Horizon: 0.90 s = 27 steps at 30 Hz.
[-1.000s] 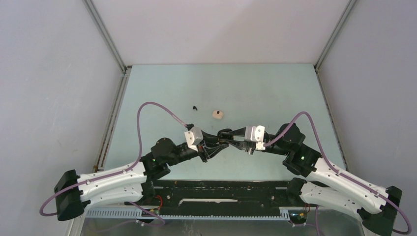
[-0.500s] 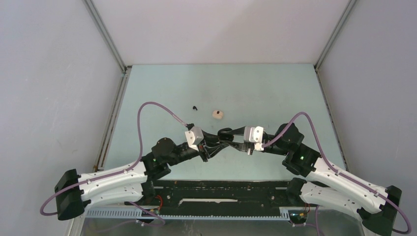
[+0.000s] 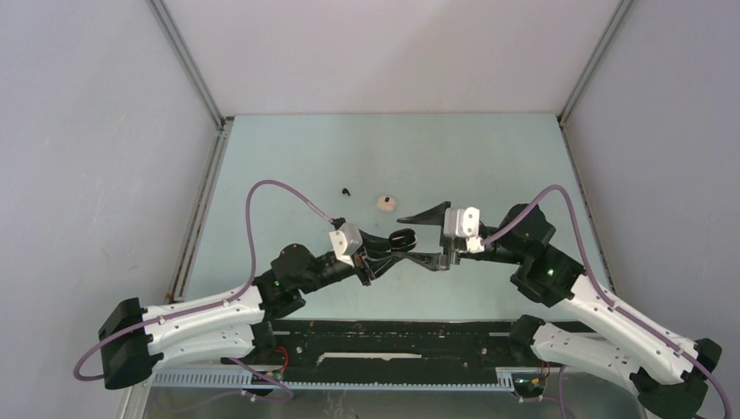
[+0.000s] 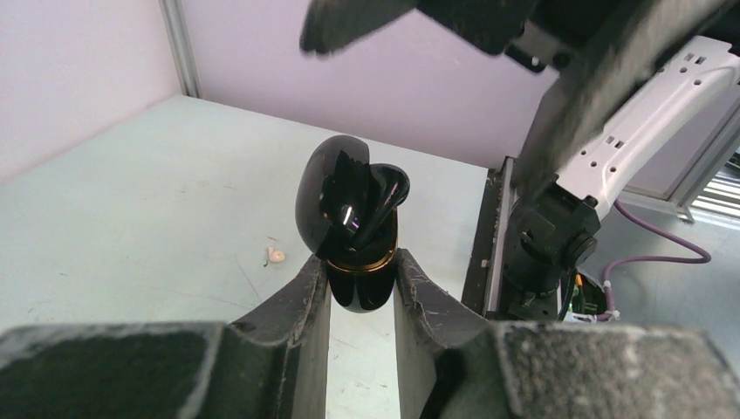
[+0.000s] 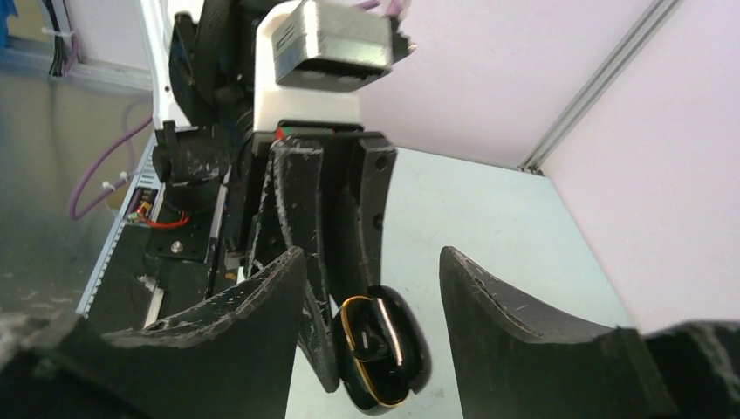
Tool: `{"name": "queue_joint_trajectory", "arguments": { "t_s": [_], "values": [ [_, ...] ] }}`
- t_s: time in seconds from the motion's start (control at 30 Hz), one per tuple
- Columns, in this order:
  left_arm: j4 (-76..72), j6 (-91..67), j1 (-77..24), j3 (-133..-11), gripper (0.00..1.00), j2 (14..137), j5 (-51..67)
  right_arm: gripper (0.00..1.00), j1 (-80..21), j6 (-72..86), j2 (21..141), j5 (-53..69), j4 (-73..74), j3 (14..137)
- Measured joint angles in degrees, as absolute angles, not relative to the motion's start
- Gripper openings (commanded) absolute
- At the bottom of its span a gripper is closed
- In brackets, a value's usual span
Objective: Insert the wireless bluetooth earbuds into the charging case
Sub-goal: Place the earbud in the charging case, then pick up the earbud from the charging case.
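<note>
My left gripper (image 3: pixel 394 245) is shut on the black charging case (image 3: pixel 403 239) and holds it above the table. In the left wrist view the case (image 4: pixel 356 271) stands upright between my fingers, lid open, with a black earbud (image 4: pixel 382 197) seated in it. My right gripper (image 3: pixel 427 237) is open and empty, its jaws spread wide on either side of the case. In the right wrist view the gold-rimmed case (image 5: pixel 384 349) sits between and beyond the fingertips (image 5: pixel 288 266). A beige-pink object (image 3: pixel 387 202) and a small black earbud (image 3: pixel 346 191) lie on the table behind.
The pale green table (image 3: pixel 489 157) is walled by grey panels on three sides. A black rail (image 3: pixel 393 345) with both arm bases runs along the near edge. The beige-pink object also shows in the left wrist view (image 4: pixel 276 255).
My right gripper has opened wide and drawn back a little to the right from the case. The left gripper has kept the case nearly still.
</note>
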<state>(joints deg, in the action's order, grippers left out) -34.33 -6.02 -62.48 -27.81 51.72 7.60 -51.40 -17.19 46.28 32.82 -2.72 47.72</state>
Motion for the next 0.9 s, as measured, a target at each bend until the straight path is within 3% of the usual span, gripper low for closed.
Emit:
{"name": "queue_joint_trajectory", "arguments": {
  "t_s": [0.23, 0.53, 0.9],
  "values": [
    [-35.2, -6.1, -62.2, -27.7, 0.00, 51.8, 7.5, 0.59, -45.6, -13.4, 46.7, 35.7, 2.5, 54.6],
    [-35.5, -6.2, -62.1, -27.7, 0.00, 52.2, 7.5, 0.25, -36.2, -14.4, 47.6, 40.1, 12.1, 58.5],
    [-35.0, -6.0, -62.1, -27.7, 0.00, 52.3, 7.4, 0.24, -37.2, -31.4, 48.7, 45.2, 32.1, 63.1]
  ]
}}
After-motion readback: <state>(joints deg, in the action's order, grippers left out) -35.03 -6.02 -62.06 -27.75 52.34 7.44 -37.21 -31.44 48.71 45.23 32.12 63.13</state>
